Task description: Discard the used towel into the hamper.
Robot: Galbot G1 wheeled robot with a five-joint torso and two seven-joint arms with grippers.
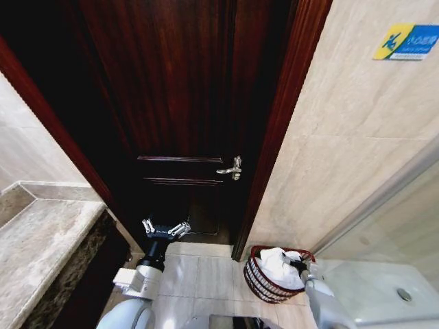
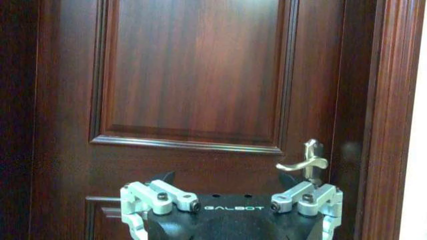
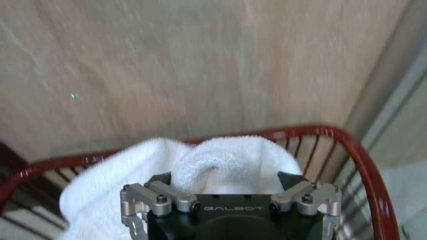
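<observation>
Status: the towel (image 1: 280, 266), white, lies bunched inside the hamper (image 1: 255, 277), lower right of centre in the head view, on the tiled floor against the beige wall, just beside the door frame. In the right wrist view the towel (image 3: 200, 170) fills most of the hamper, mounding above the red-brown rim (image 3: 363, 160) at mid-frame.

Right gripper (image 1: 300, 264): positioned over the hamper's right rim, at the towel's edge. In the wrist view the gripper (image 3: 230, 197) sits directly above the cloth. Its fingers are spread, not clamped on cloth, and the towel is released.

Judgement: deposit approx. complete, towel is within the hamper walls. Remaining, if anything: lift the right arm clear.

Left gripper (image 1: 165, 229): idle, lower left of centre in the head view, facing the dark wooden door (image 1: 185, 103), jaws spread wide with nothing between them. Left wrist view shows the same gripper (image 2: 230, 207) at bottom centre, with the door handle (image 2: 305, 161) at right.
</observation>
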